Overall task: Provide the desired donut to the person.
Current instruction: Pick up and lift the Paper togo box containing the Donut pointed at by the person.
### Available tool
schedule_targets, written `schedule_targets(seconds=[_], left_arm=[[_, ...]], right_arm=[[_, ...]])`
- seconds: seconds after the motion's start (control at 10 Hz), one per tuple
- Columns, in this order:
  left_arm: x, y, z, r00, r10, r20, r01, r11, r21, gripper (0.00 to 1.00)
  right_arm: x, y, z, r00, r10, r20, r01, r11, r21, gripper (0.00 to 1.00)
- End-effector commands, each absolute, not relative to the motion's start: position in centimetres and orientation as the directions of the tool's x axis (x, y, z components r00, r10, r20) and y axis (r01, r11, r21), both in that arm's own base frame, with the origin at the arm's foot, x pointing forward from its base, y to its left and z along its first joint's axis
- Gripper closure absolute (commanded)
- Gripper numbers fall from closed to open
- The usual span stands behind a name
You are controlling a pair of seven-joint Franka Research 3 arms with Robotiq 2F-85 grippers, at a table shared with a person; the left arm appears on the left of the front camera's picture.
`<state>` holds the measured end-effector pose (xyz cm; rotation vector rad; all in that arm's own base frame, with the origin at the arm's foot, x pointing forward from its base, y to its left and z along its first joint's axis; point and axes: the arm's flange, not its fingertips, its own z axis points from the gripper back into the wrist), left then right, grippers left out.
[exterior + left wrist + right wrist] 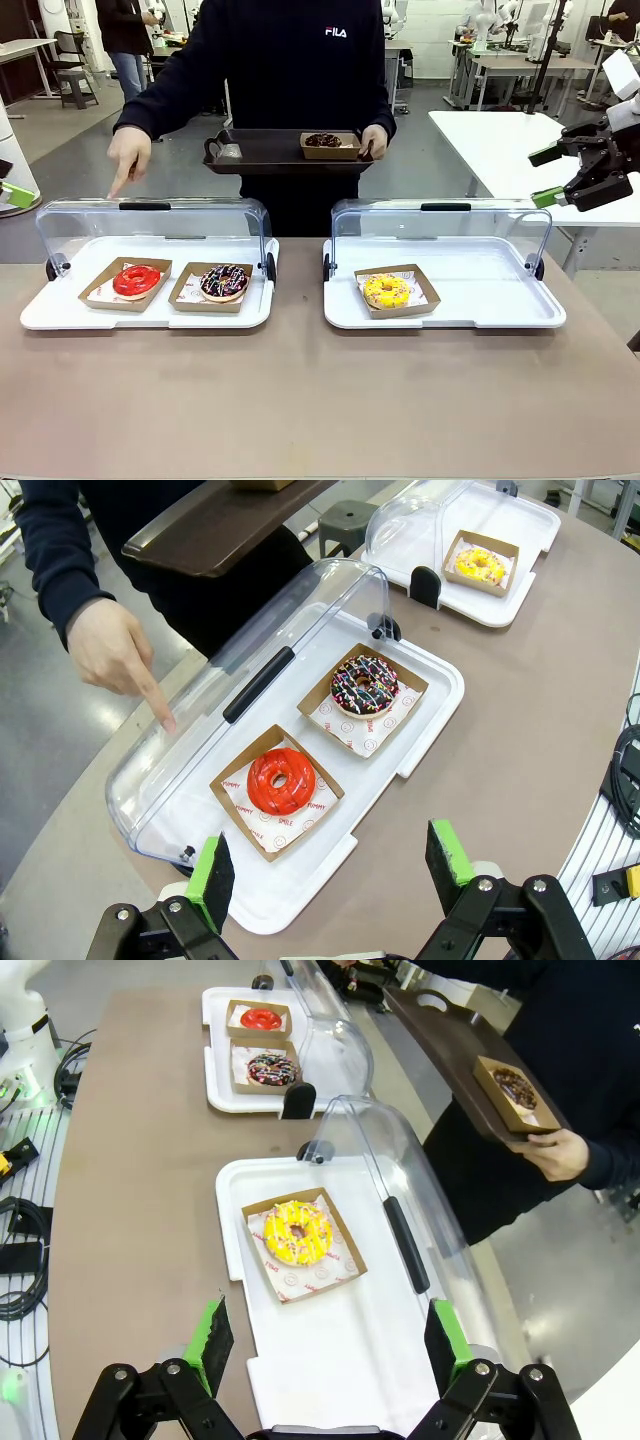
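White FILA logo on person's sweatshirt

A grey floor spreads behind, with a white table at right.

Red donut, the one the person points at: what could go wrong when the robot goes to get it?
1. The sprinkle donut sits right beside the red donut, so the open left gripper might bump it or grab the wrong one.
2. The person's hand hovers right by the raised clear lid; the gripper might knock either one.
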<state>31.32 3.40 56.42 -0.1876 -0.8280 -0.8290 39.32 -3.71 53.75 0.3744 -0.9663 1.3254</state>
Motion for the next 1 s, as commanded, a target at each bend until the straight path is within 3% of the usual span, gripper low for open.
schedule_targets(seconds=[0.0,0.6,0.9], left_arm=[[31.3,3.4,56.4,0.395,-0.572,0.719,0.715,0.683,0.151,0.00],[31.3,3.4,56.4,0.390,-0.579,0.716,0.717,0.679,0.158,0.00],[32.5,5.6,49.9,0.321,-0.861,0.394,0.877,0.428,0.219,0.00]], right_arm=[[39.3,-3.7,53.8,-0.072,0.634,0.770,-0.924,0.249,-0.291,0.00],[39.3,-3.7,53.8,-0.072,0.634,0.770,-0.924,0.249,-0.291,0.00],[39.3,-3.7,53.8,-0.072,0.634,0.770,-0.924,0.249,-0.291,0.00]])
